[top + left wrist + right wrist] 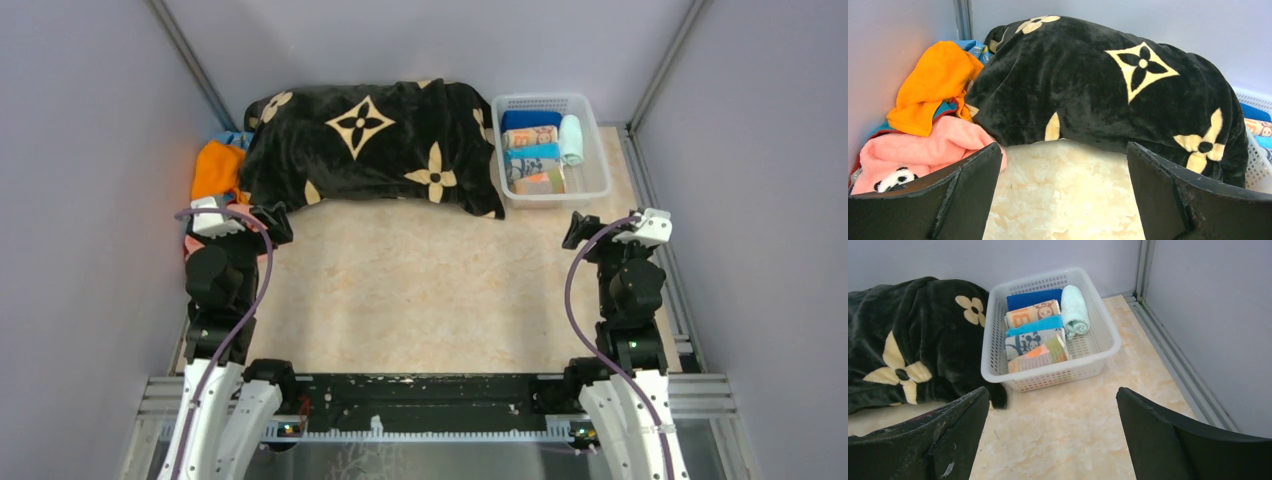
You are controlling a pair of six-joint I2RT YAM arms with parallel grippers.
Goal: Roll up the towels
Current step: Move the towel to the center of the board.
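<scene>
The left gripper (274, 222) hangs over the left side of the table (420, 290) with its jaws spread wide and nothing between them; in the left wrist view the bare tabletop shows between its fingers (968, 185). The right gripper (578, 230) sits over the right side, equally wide and empty, just near of the basket (556, 201). The loose towels lie heaped in the far left corner against the wall, beside the left end of the blanket (370, 150). An orange towel (933, 82) sits crumpled on top, touching the blanket's edge. A pink towel (913, 150) with a small panda print lies below it, nearest the left gripper. A strip of light blue cloth (970, 46) peeks out behind the orange one, and a turquoise and red edge (878, 131) shows between orange and pink. None of these is rolled. The blanket stretches along the far side of the table, its right end touching the basket. Inside the basket lie rolled towels in a row: dark blue (1033, 297) farthest, then an orange print (1032, 314), turquoise (1035, 325), a grey-blue print (1030, 342) and an orange-green one (1040, 355) nearest. A pale mint roll (1074, 310) lies to their right.
</scene>
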